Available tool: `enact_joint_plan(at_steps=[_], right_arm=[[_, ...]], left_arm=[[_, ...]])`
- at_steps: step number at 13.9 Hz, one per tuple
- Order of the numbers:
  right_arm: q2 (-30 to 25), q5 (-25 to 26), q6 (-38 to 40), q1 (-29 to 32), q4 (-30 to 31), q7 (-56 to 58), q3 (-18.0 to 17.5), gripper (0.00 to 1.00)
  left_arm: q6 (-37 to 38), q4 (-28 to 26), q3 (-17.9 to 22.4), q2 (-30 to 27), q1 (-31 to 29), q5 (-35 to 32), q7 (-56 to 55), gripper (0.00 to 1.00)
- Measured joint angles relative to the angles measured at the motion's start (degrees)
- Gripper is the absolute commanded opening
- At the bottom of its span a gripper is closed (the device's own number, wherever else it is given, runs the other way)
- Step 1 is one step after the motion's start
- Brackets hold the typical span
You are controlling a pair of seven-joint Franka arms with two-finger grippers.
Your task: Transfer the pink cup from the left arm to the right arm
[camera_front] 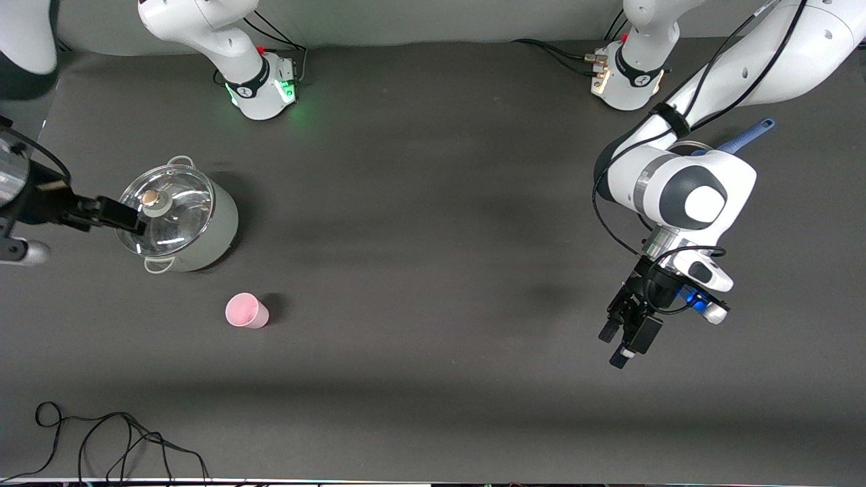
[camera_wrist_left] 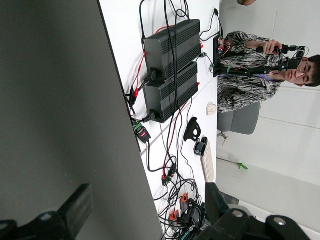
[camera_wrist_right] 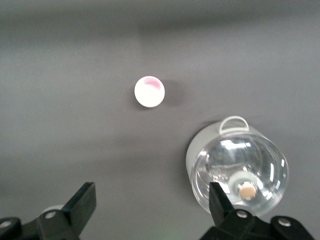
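The pink cup [camera_front: 245, 311] stands upright on the dark table, nearer to the front camera than the pot, with no gripper touching it. It also shows in the right wrist view [camera_wrist_right: 149, 91] as a small round rim seen from above. My right gripper [camera_front: 132, 218] is up over the rim of the pot's lid at the right arm's end of the table. It is open and empty [camera_wrist_right: 150, 200]. My left gripper [camera_front: 614, 346] is over bare table at the left arm's end, well apart from the cup. It is open and empty [camera_wrist_left: 145, 205].
A grey pot with a glass lid [camera_front: 179, 220] stands beside the cup, and the right wrist view shows it too [camera_wrist_right: 237, 170]. A blue-handled utensil [camera_front: 747, 135] lies partly hidden under the left arm. A black cable [camera_front: 122, 439] lies at the table's front corner.
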State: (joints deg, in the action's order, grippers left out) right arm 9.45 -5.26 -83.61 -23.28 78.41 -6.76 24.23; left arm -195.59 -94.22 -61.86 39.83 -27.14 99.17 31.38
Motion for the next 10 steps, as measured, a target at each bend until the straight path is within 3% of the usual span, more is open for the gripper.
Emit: enact_joint_plan(at_steps=[7,10], right_arm=[[1.7,0.2,2.8,0.4,-2.8,0.0,0.1,1.00],[1.9,0.2,2.8,0.4,-2.8,0.0,0.1,1.00]], left_arm=[[-4.3,-1.8,-0.3,-0.1,1.0,5.1,0.6,1.00],[-4.2,-1.6,0.2,-0.4,0.4,4.9,11.4,1.00]])
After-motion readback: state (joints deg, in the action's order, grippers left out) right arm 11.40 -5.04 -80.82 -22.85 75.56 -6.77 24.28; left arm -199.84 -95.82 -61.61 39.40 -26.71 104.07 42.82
